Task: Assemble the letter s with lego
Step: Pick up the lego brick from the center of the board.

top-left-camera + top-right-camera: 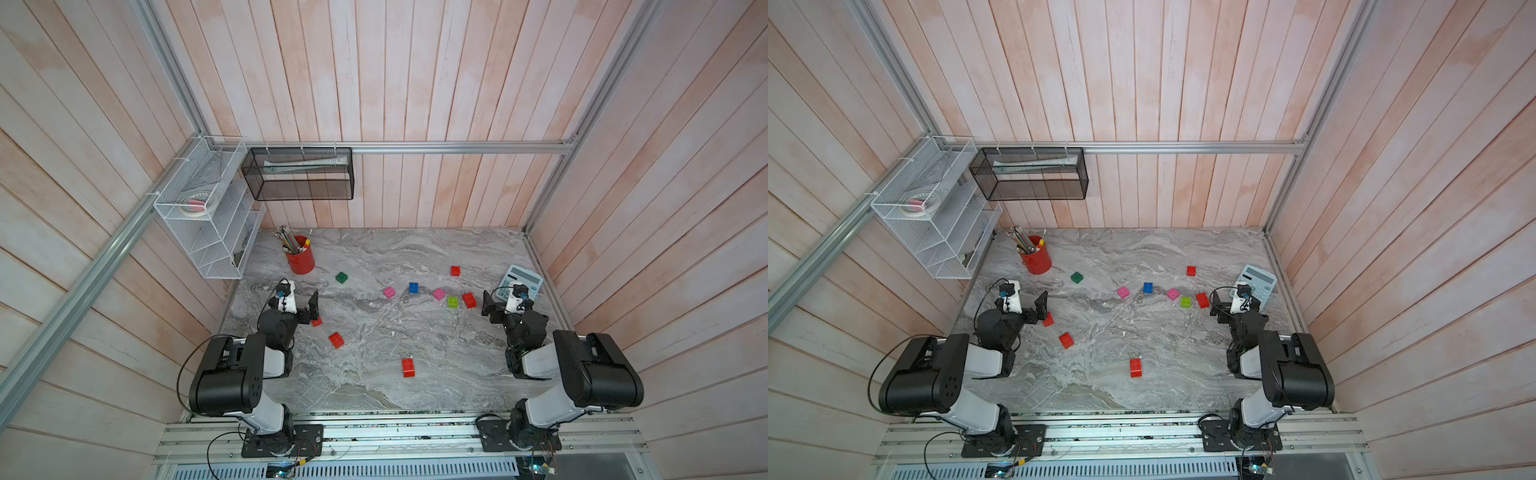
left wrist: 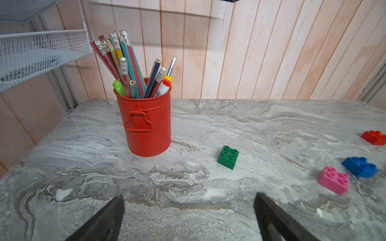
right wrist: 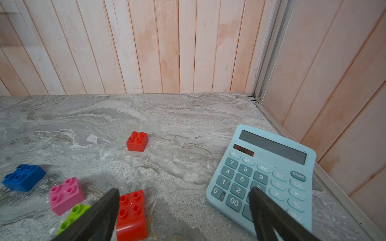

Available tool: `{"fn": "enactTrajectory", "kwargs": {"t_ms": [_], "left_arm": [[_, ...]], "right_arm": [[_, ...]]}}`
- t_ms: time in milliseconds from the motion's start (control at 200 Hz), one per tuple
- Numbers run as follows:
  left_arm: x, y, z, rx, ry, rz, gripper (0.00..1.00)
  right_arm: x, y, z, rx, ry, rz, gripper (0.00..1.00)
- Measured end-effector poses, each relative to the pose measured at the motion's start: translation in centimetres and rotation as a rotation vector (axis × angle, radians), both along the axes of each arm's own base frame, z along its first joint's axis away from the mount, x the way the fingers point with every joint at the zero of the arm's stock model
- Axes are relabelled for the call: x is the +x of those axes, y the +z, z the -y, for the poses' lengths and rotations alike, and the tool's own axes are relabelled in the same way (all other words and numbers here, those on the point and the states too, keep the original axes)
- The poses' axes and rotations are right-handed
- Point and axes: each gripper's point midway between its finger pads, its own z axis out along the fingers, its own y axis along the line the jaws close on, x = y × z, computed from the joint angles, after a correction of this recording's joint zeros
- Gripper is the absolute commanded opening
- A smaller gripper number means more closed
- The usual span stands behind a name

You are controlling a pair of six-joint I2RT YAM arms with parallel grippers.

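Note:
Several lego bricks lie loose on the marble table (image 1: 374, 399). In both top views a dark green brick (image 1: 341, 277) sits at the back left. Across the middle lie a pink brick (image 1: 389, 292), a blue one (image 1: 413, 287), another pink one (image 1: 439, 294), a lime one (image 1: 453, 302) and a red one (image 1: 469, 300). More red bricks lie at the back (image 1: 455, 271), front left (image 1: 336, 340) and front (image 1: 408, 368). My left gripper (image 2: 189, 196) is open over bare table, partly covering a red brick (image 1: 316, 321). My right gripper (image 3: 184, 189) is open, between the red brick (image 3: 131, 212) and the calculator (image 3: 271, 167).
A red cup of pencils (image 1: 300, 259) stands at the back left, behind the green brick (image 2: 228, 157). A white wire shelf (image 1: 208, 216) and a black mesh basket (image 1: 299, 174) hang on the wall. The light blue calculator (image 1: 521, 282) lies by the right wall.

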Motion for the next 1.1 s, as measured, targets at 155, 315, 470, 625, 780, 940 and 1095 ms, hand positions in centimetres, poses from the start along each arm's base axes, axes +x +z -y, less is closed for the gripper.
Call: {"fn": "enactTrajectory", "kwargs": {"t_ms": [155,315,470,625,780,940,1095], "left_arm": [[0.0,0.0,0.0,0.000,0.000,0.000,1.00],[0.0,0.0,0.0,0.000,0.000,0.000,1.00],[0.0,0.0,0.0,0.000,0.000,0.000,1.00],[0.0,0.0,0.0,0.000,0.000,0.000,1.00],[0.0,0.2,-0.4,0.003,0.027,-0.012,1.00],[1.3,4.2,-0.9,-0.002,0.064,0.019,1.00],[1.9,8.6,-1.4,-0.051,0.099,0.025,1.00]], "right_arm": [[0.0,0.0,0.0,0.000,0.000,0.000,0.98],[0.0,0.0,0.0,0.000,0.000,0.000,0.98],[0.0,0.0,0.0,0.000,0.000,0.000,0.98],[0.0,0.0,0.0,0.003,-0.001,0.000,0.98],[0.0,0.1,0.0,0.007,-0.001,-0.003,0.98],[0.3,3.8,-0.1,-0.003,0.002,0.061,0.98],[-0.2,7.9,-0.8,-0.007,0.025,0.138,0.98]]}}
